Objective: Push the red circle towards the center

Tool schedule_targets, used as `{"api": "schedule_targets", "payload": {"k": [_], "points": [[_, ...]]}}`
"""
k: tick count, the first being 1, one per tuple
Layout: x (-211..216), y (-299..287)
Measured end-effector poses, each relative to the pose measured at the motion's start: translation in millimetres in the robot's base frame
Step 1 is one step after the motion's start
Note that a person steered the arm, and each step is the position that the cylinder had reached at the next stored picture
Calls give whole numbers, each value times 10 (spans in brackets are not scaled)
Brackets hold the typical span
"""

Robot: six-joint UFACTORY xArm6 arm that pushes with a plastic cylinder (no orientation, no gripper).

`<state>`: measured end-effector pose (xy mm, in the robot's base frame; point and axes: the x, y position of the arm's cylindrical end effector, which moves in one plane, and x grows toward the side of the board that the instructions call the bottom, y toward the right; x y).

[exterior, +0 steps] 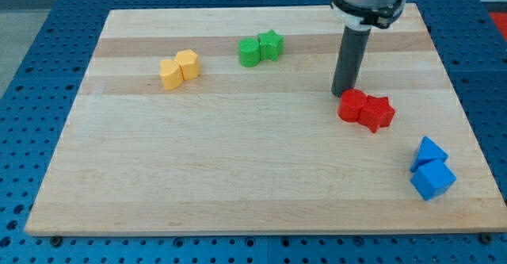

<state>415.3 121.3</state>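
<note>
The wooden board (261,177) fills most of the view, its middle bare. On it sit four pairs of blocks: two blue blocks (432,169) near the view's lower right edge, a red pair at the right, a green pair (260,48) near the top, and two yellow blocks (179,68) at upper left.

The red circle (352,105) lies right of the board's center, touching the red star (377,112) on its right. My tip (342,93) is down just above and slightly left of the circle, touching it or nearly so. I have no fingers to open or close, only this rod.

The center lies to the view's left and a little down from the circle. I judge I stand on the wrong side: to drive it leftward I must get round to its right, where the star crowds it.
</note>
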Motion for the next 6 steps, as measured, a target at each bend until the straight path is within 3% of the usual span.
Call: {"api": "schedule_targets", "payload": {"k": [3,6], "points": [[213,21],[324,497]]}}
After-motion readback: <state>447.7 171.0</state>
